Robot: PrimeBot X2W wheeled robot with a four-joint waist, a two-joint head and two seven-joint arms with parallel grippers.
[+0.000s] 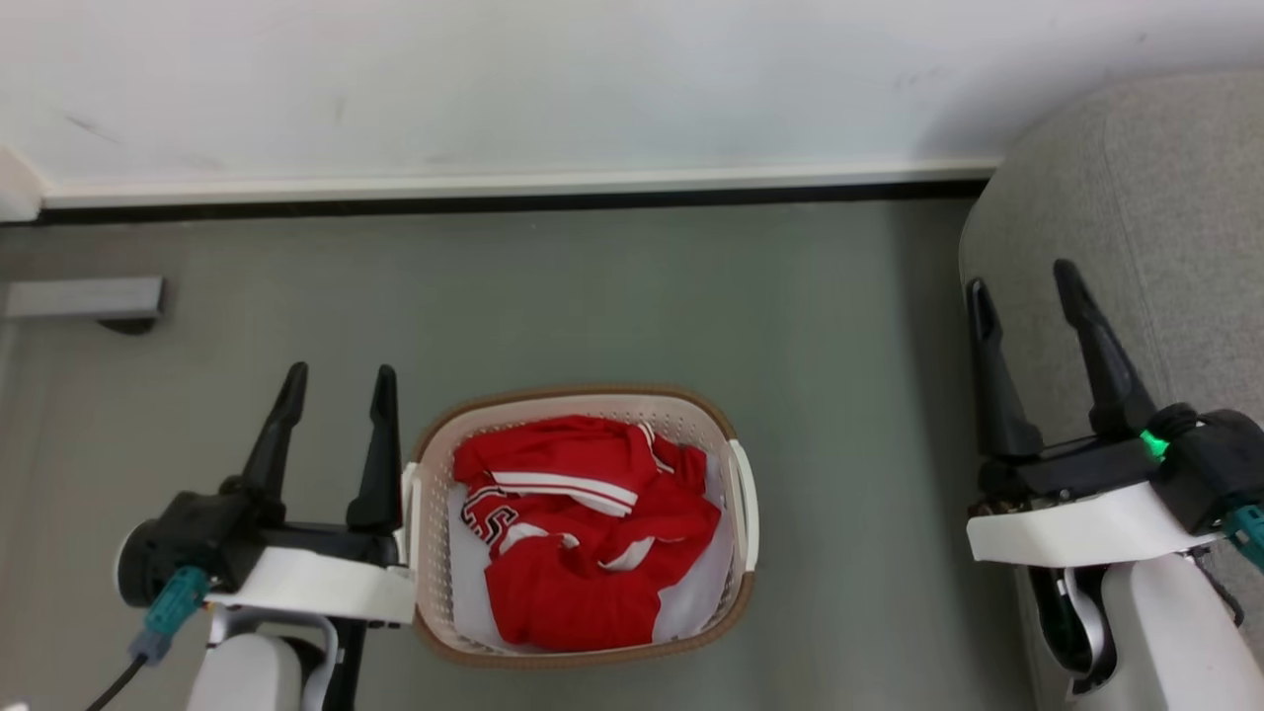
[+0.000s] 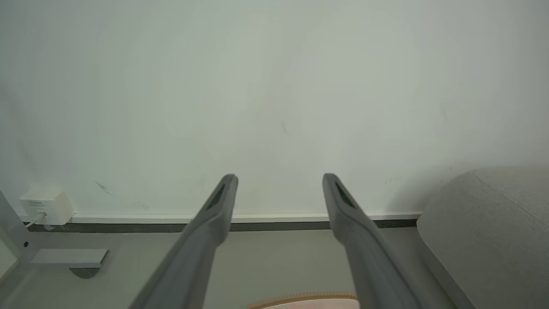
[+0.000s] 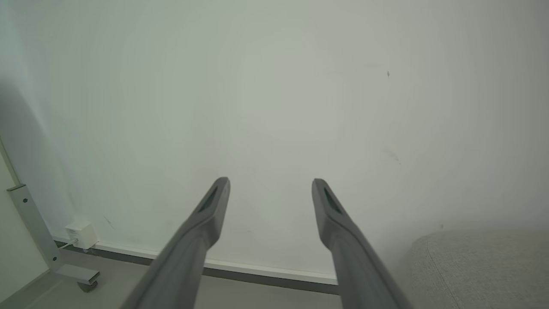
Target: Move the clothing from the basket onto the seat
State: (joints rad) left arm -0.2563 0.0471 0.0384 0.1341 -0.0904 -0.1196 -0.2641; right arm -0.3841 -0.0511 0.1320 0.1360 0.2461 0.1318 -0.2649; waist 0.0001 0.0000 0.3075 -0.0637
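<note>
On the floor [image 1: 632,296], the cream laundry basket [image 1: 583,395] held crumpled red clothing [image 1: 583,533] over a white liner [image 1: 691,602]; left hand [image 1: 341,370] and right hand [image 1: 1020,275] stood wide, empty.

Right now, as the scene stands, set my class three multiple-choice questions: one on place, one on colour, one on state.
1. Where does the red clothing lie? A on the sofa; B in the basket; C on the floor.
2. What colour is the basket's rim? A brown; B blue; C green.
3. How do the left gripper and right gripper stand? A both shut; B one holding clothing; C both open, empty.
Answers: B, the red heap sits inside the basket walls; A, a brown band rings its top; C, each one's jaws stand apart, empty.
</note>
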